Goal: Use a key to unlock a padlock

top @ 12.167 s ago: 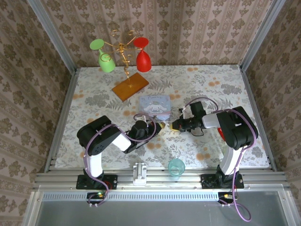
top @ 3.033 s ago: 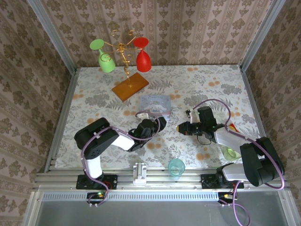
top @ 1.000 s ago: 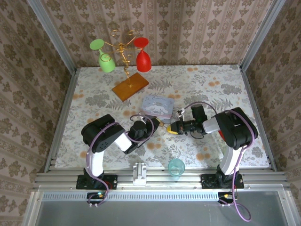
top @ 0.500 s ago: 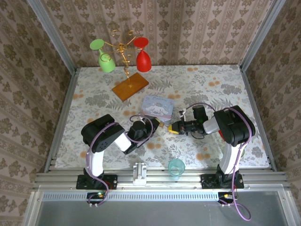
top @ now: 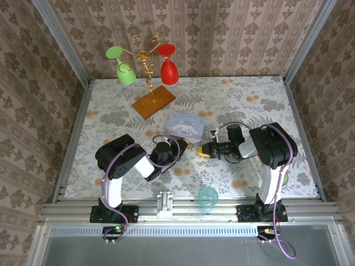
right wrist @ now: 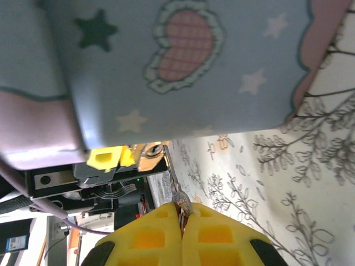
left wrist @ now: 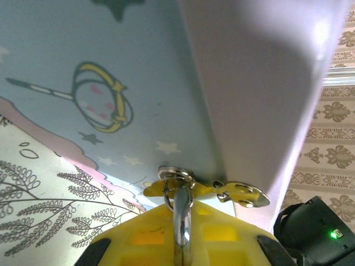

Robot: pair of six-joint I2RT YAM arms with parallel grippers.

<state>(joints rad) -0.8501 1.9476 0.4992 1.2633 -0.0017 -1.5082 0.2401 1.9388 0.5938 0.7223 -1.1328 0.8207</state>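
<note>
Clamping with both pairs of jaws pressed shut: left gripper (top: pixel 187 145) pinching the padlock (left wrist: pixel 199 192) by its thin silvery shackle between yellow waffle-moulded pads (left wrist: pixel 138 238), right gripper (top: pixel 204 151) nipping the key (right wrist: pixel 178 199), a slim dull-brass sliver aimed at that lock. Closed up from the open gap of three seconds ago to tip against tip just above the floral surface (top: pixel 249 100), so judged mid-insertion, not yet turned. Just beyond, close beside the smooth pastel tin box (top: pixel 184 124), skewed a second ago, now still lying skewed.
</note>
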